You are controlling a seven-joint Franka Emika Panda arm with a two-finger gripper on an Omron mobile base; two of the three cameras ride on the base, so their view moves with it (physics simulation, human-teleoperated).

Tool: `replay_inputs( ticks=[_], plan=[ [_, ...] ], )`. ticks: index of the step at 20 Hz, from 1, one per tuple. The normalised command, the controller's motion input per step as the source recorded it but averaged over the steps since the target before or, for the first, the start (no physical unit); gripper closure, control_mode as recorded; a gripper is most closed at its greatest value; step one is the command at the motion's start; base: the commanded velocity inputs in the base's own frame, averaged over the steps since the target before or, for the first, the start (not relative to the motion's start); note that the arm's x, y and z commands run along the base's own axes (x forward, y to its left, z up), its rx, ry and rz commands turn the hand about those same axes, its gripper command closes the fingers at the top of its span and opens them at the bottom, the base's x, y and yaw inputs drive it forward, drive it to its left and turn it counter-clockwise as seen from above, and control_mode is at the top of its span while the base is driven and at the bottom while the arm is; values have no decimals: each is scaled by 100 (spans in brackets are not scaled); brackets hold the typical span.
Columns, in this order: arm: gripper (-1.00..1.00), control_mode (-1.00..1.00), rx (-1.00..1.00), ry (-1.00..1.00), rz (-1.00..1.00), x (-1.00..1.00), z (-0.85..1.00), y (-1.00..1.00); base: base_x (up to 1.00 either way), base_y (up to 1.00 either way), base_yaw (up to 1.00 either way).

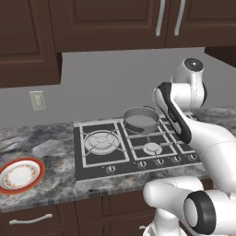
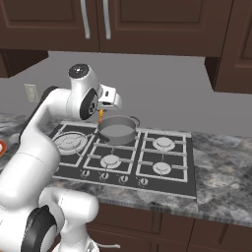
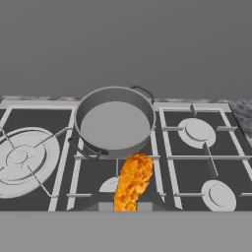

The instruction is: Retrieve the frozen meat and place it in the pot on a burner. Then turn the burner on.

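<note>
claw: while i watch from the right base camera, the gripper (image 2: 102, 114) hangs in the air just left of the pot's rim, clamped tight on the frozen meat (image 2: 101, 116), which shows as a small orange sliver under the hand.
grip: in the hand camera the frozen meat (image 3: 132, 182) rises from between the finger tips at the bottom edge, an orange-brown strip leaning slightly right, its top end near the pot's near wall.
meat position: held above the cooktop, short of the pot, not inside it.
pot: the pot (image 3: 115, 121) is grey, round and shallow, and i see nothing in it; it sits on the burner (image 3: 115, 150) in the back row, centre section, its near handle over the grate bars.
pot from the left: the pot (image 1: 141, 119) stands at the back of the cooktop (image 1: 92, 161), just left of my arm.
neighbours: the large double-ringed burner (image 3: 22, 160) lies left of the pot; small silver-capped burners (image 3: 197, 132) lie right.
knobs: a row of knobs (image 2: 104, 175) runs along the cooktop's front edge.
counter: a white plate with red-orange rim (image 1: 20, 175) sits well left of the cooktop on the grey stone counter (image 1: 50, 150).
</note>
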Motion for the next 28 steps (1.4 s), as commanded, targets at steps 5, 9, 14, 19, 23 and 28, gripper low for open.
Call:
replay_inputs(
  ticks=[5, 9, 14, 19, 23, 28],
  plan=[
    [100, -100, -12, 0, 0, 24, -35, 10, 0, 0, 0],
    [100, -100, 0, 1, 0, 28, -33, 2, 0, 0, 0],
    [100, -100, 6, 7, 0, 40, -24, 0, 0, 0, 0],
    [100, -100, 2, 12, 0, 60, -12, 0, 0, 0, 0],
    [100, -100, 0, 12, 0, 64, -12, 1, 0, 0, 0],
    [100, -100, 0, 9, 0, 55, -33, 0, 0, 0, 0]
  ],
)
